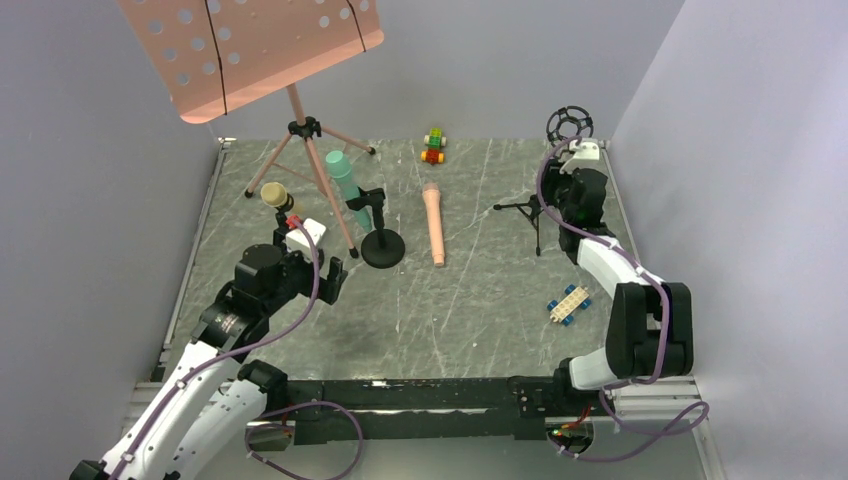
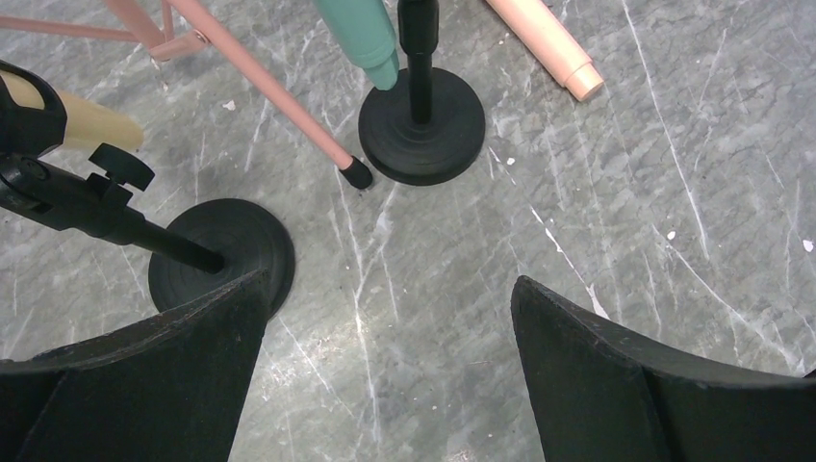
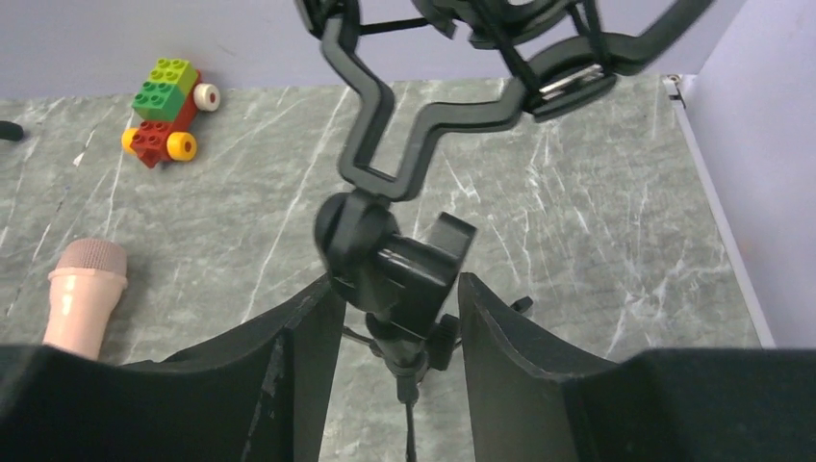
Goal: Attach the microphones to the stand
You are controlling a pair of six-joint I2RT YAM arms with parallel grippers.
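Top, left-wrist and right-wrist views of a grey marbled table point(image 1: 480, 320). The teal-green microphone point(image 1: 346, 186) sits tilted in the clip of a black round-base stand point(image 1: 383, 248) at centre-left. The pale yellow microphone point(image 1: 277, 196) sits in the clip of a second round-base stand point(image 2: 226, 255) further left. The salmon pink microphone point(image 1: 433, 225) lies flat on the table, just right of the teal one's stand, head toward the far side and in no clip. A black tripod stand point(image 1: 532, 210) with an empty ring-shaped shock mount point(image 1: 568, 124) stands at far right. The left gripper point(image 2: 385, 385) hangs over bare table with its fingers spread wide and nothing between them; the second stand's base lies just beside its left finger. The right gripper point(image 3: 395, 289) brackets the tripod stand's swivel joint point(image 3: 385, 255), one finger on each side; whether the fingers press on it cannot be told. A pink music stand point(image 1: 250, 50) rises at far left, one foot point(image 2: 357, 171) between the two round bases. A green, red and yellow toy-brick car point(image 1: 433, 146) lies at far centre, and a blue and white toy-brick car point(image 1: 568, 303) at near right.
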